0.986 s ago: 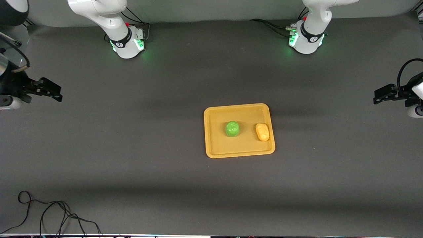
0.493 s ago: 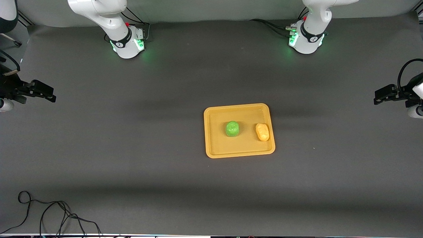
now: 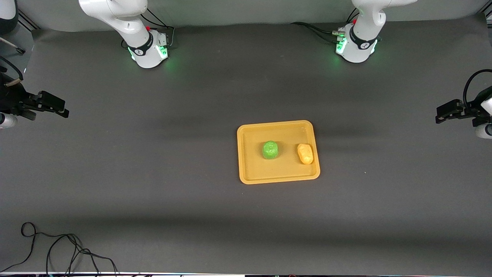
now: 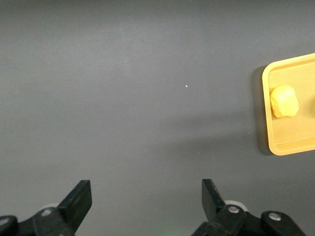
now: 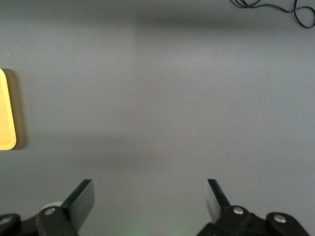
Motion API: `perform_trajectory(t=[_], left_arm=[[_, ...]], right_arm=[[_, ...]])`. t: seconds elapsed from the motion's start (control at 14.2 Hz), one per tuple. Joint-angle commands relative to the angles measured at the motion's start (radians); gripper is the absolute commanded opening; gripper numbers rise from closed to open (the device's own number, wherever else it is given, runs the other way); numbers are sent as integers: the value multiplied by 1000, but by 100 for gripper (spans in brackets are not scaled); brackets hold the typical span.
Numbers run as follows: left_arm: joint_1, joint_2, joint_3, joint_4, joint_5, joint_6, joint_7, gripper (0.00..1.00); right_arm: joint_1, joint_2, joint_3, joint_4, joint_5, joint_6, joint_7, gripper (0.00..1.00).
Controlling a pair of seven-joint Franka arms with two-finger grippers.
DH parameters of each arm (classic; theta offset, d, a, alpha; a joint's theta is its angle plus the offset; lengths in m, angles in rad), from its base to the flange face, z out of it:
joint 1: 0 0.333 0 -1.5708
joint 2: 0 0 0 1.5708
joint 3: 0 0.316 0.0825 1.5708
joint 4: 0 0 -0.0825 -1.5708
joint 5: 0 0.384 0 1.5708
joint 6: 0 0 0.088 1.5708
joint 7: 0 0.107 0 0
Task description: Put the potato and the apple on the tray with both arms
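Front view: yellow-orange tray (image 3: 246,169) flat on the dark table (image 3: 153,173), about midway between the base edge and the camera edge, somewhat toward the left arm's end. Green apple (image 3: 270,149) near the tray's middle; potato (image 3: 305,153) beside it, close to the rim at the left arm's end, the two apart. Right gripper (image 3: 63,110) up over the right arm's end of the table, left gripper (image 3: 440,115) up over the left arm's end, both well apart from the tray and holding nothing. Black cable (image 3: 57,246) looped at the camera-side corner of the right arm's end.

Left wrist view: left gripper (image 4: 146,201) with fingers (image 4: 78,199) spread wide, nothing between them, bare table beneath. One end of the tray (image 4: 268,142) in sight, potato (image 4: 284,101) resting inside it near the rim.

Right wrist view: right gripper (image 5: 149,199) with fingers (image 5: 216,196) likewise wide apart and empty over bare table. Corner of the tray (image 5: 6,118) at the picture's edge; cable (image 5: 275,7) lying near a corner.
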Motion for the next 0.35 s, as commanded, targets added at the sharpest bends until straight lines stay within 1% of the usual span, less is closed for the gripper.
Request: perform_trajectory(t=[0.0, 0.28], left_arm=[[1, -2, 3, -4, -13, -2, 17, 99], [3, -2, 2, -6, -16, 1, 19, 99]], right_arm=[[5, -24, -13, -24, 28, 8, -23, 100], [5, -22, -13, -24, 28, 8, -23, 100]])
